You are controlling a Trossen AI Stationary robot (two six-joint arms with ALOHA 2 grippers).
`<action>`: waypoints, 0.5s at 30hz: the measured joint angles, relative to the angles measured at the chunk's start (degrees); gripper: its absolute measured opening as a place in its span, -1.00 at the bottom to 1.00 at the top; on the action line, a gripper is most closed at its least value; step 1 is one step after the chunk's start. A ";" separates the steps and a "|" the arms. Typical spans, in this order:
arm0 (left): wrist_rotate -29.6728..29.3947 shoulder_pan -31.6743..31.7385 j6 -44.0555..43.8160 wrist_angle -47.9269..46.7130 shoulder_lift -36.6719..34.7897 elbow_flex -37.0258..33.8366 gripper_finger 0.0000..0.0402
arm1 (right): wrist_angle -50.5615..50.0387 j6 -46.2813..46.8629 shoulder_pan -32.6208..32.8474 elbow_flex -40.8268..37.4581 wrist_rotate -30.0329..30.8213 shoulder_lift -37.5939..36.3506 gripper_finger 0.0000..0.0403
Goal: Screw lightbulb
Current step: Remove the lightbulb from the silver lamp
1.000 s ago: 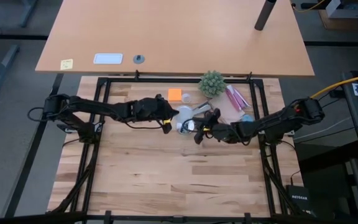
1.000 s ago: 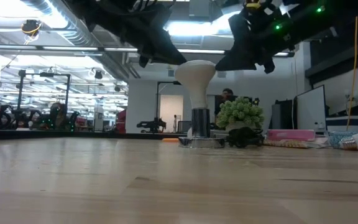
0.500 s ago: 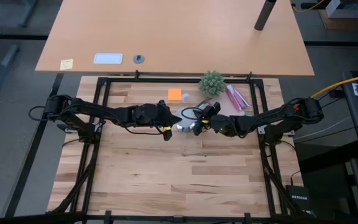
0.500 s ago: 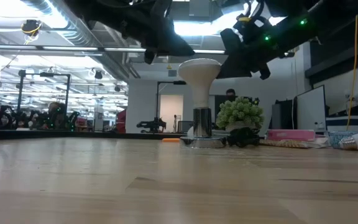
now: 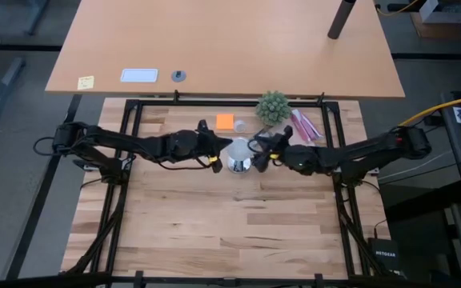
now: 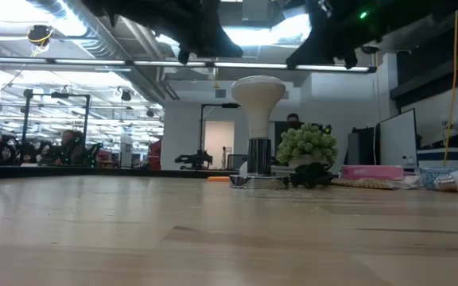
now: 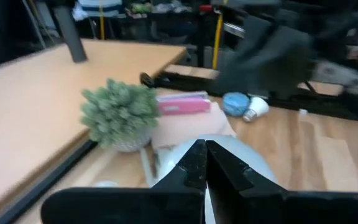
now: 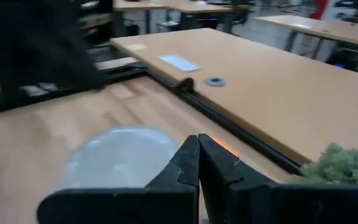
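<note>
The white frosted lightbulb stands upright, its narrow neck down in the socket of the shiny silver base. In the high view the bulb shows between my two grippers. My left gripper is shut, just to the bulb's left and above its head. My right gripper is shut, just to the bulb's right and also above it. The bulb's head shows behind the fingertips in the left wrist view and in the right wrist view. Neither gripper touches it.
A small green potted plant, an orange block, pink packets and a blue thing lie at the table's far side behind the bulb. The near half of the wooden table is bare.
My right gripper has swung from the bulb's near side toward the far edge, come close to the bulb's head, then risen away from it. My left gripper has also drawn up and away from the head. The bulb stays upright in the base.
</note>
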 joint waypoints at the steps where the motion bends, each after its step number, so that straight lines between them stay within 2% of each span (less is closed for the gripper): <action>1: -0.77 0.12 0.67 -0.09 -0.71 0.00 -1.00 | -1.30 0.07 0.80 0.00 -0.72 -1.21 -0.97; 7: -2.18 2.80 0.78 -4.25 -3.20 0.11 -1.00 | -4.68 6.31 5.57 0.00 -5.45 -3.65 -0.97; 15: 0.86 5.92 -1.19 -7.32 -0.54 0.11 -1.00 | -3.72 12.82 7.60 0.02 -5.15 3.22 -0.97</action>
